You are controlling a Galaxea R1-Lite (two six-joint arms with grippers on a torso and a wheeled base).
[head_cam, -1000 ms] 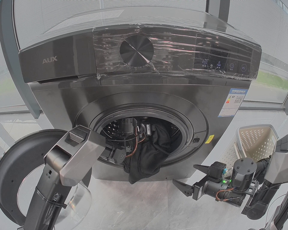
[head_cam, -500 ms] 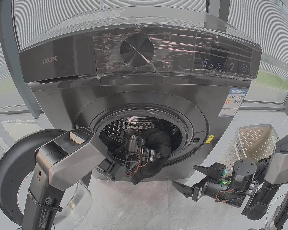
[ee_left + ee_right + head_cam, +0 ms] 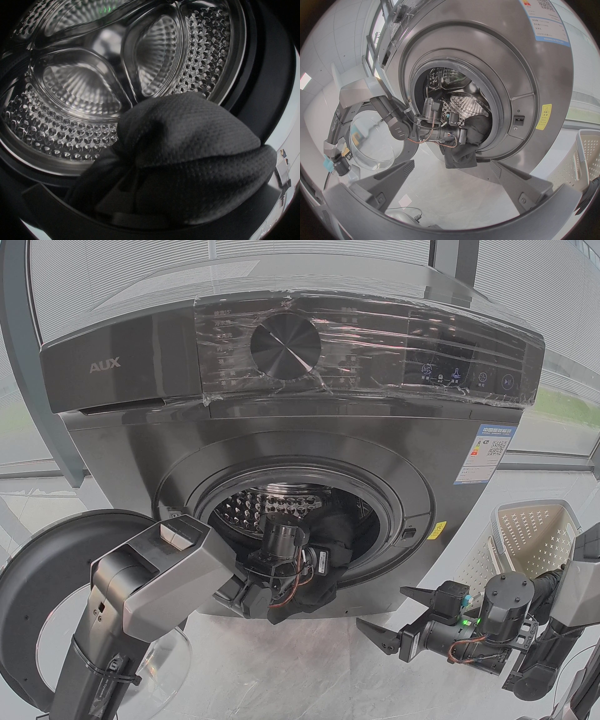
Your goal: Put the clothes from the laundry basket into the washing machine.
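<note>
**A:** Head view, key items?

**B:** Washing machine (image 3: pixel 387 446), front-loader, with its door (image 3: pixel 37 577) swung wide to the robot's left. L gripper (image 3: pixel 315 564) sits at the lower rim of the opening, its tip buried in a dark garment (image 3: pixel 319 597). The garment lies partly inside the opening, and one fold hangs over the lip.

**A:** L gripper state?

**B:** Closing on the garment.

**A:** R side?

**B:** R gripper (image 3: pixel 379 607) hangs low above the floor (image 3: pixel 300 665), in front of the machine and right of the opening. It is spread wide, holds nothing, and is well apart from the garment. Laundry basket (image 3: pixel 537 534), pale and perforated, stands to the machine's right. Its near part is hidden behind the R arm, so its contents cannot be made out.

**A:** L wrist view?

**B:** Drum (image 3: pixel 78 87), steel and perforated, w/ raised paddles. The garment is bunched up close in front of it, lying across the dark door seal (image 3: pixel 268 78). What lies under the bunch is too dark to make out.

**A:** R wrist view?

**B:** Own fingers (image 3: pixel 390 178) are set apart w/ nothing between them. Beyond them, the L gripper is at the opening's lower rim, w/ the garment draped beneath it and over the lip. The basket is cut off at the frame edge.
</note>
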